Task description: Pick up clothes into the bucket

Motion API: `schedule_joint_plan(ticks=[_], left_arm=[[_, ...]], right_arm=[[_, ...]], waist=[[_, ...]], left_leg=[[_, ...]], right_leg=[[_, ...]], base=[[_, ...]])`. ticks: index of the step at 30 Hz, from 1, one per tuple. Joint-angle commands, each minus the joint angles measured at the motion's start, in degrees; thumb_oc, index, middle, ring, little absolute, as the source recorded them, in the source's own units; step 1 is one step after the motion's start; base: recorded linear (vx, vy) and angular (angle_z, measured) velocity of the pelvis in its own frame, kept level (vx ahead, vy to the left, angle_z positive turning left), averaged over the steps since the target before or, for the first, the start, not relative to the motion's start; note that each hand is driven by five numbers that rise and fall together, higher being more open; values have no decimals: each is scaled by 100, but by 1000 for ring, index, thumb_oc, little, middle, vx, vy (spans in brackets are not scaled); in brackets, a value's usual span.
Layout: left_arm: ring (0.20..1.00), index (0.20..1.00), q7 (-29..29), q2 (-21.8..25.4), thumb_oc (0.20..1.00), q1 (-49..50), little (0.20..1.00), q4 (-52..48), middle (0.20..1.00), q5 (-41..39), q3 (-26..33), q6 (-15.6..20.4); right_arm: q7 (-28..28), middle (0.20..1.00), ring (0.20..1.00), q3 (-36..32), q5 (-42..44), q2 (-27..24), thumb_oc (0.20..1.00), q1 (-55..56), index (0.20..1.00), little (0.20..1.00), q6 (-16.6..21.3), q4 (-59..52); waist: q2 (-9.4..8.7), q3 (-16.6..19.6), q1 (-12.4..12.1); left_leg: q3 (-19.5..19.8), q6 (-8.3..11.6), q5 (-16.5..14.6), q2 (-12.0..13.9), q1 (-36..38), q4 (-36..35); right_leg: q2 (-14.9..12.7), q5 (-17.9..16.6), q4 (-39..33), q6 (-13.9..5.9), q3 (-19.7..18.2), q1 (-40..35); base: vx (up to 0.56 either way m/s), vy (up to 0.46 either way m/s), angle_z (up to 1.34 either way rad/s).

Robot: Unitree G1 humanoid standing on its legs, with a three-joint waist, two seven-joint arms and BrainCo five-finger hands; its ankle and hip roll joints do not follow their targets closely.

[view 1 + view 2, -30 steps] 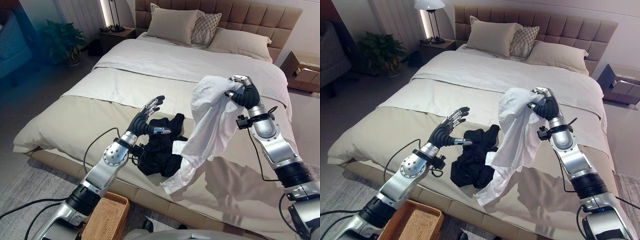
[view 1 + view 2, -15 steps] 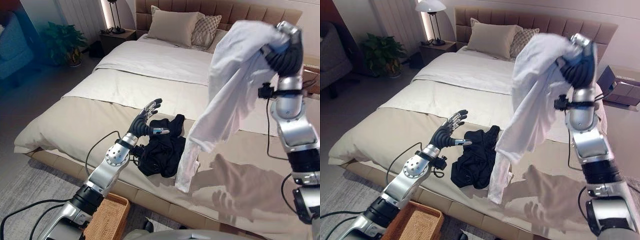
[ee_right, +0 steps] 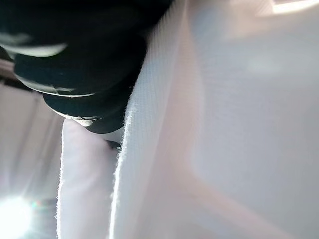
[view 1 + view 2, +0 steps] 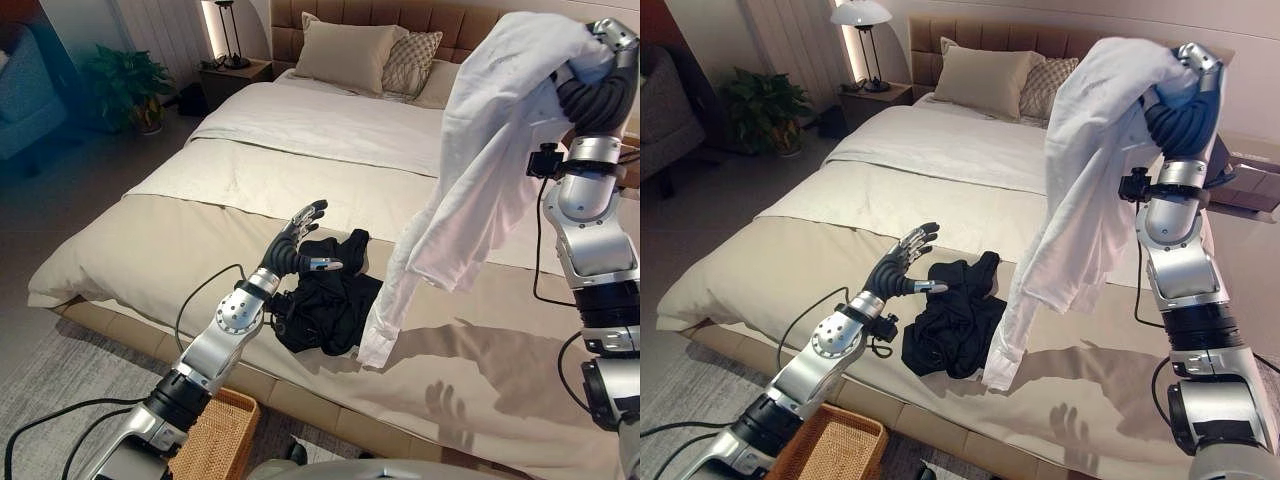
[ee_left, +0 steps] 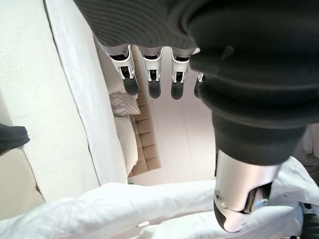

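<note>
My right hand (image 4: 598, 92) is raised high at the right, shut on a white shirt (image 4: 478, 170) that hangs down from it, its lowest sleeve end just above the bed (image 4: 180, 240). A black garment (image 4: 326, 295) lies crumpled on the bed near the front edge. My left hand (image 4: 296, 242) hovers open just left of the black garment, fingers straight and spread; its fingers (image 5: 151, 79) show straight in the left wrist view. A woven basket (image 4: 212, 438) sits on the floor below my left arm, by the bed's front edge.
Pillows (image 4: 345, 50) lean on the padded headboard at the far end. A bedside table with a lamp (image 4: 860, 15) and a potted plant (image 4: 125, 82) stand at the far left. A bedside table (image 4: 1250, 185) sits right of the bed.
My right hand has lifted the white shirt from chest height up and to the right, pulling it clear of the black garment. The left hand has stayed nearly still.
</note>
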State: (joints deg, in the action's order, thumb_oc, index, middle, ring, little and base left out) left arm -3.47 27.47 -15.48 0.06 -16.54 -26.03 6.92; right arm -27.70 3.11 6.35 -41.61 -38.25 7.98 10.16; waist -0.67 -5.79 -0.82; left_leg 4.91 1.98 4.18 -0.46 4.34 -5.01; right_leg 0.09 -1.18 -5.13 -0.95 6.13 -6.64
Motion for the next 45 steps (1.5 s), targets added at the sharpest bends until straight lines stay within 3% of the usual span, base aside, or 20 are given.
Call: schedule_joint_plan(ticks=[1,14,22,25,33,41,45], left_arm=[[1000,1000,-28,47,1000,-220,1000,205,1000,-23,-59,193],[1000,1000,-19,4,1000,-263,1000,223,1000,-175,226,188],[1000,1000,-262,-285,1000,17,1000,512,1000,-161,569,26],[1000,1000,-284,-550,1000,36,1000,615,1000,-799,461,-62],[1000,1000,86,-461,1000,-320,1000,325,1000,-1687,-52,-72],[1000,1000,204,-415,1000,-390,1000,283,1000,-1717,-401,-95],[1000,1000,313,-262,1000,-225,1000,240,1000,-1610,-560,-140]], right_arm=[[253,200,200,-3,304,-242,200,-351,200,200,177,-16],[1815,200,200,791,826,-487,200,67,200,200,110,-744],[2316,200,200,998,965,-706,200,203,200,200,27,-1293],[2479,200,200,1178,1204,-751,200,156,200,200,2,-1625],[2674,200,200,1370,1639,-683,200,67,200,200,134,-2004],[2367,200,200,1703,1266,-725,200,-456,200,200,-78,-923],[2097,200,200,2421,1201,-764,200,-1735,200,200,-315,720]], waist=[[-378,458,-143],[-386,430,-125],[-375,417,-104],[-353,393,-71],[-317,387,6],[-346,378,-31],[-437,346,-177]], left_leg=[[-195,-351,-335,-216,71,79],[-286,-322,-342,-189,95,90],[-337,-314,-345,-168,116,94],[-348,-317,-388,-168,167,80],[-398,-296,-390,-151,163,69],[-410,-293,-399,-156,154,70],[-330,-299,-373,-169,93,77]], right_leg=[[-261,-71,305,-327,-267,157],[-264,-78,310,-327,-314,164],[-262,-92,285,-323,-338,154],[-253,-64,265,-323,-354,116],[-238,-79,235,-330,-369,136],[-255,-105,212,-348,-337,134],[-278,-113,247,-354,-256,145]], base=[[0,0,0],[0,0,0],[-1,-6,-5],[29,-6,-5],[2,0,-4],[0,0,0],[-6,5,2]])
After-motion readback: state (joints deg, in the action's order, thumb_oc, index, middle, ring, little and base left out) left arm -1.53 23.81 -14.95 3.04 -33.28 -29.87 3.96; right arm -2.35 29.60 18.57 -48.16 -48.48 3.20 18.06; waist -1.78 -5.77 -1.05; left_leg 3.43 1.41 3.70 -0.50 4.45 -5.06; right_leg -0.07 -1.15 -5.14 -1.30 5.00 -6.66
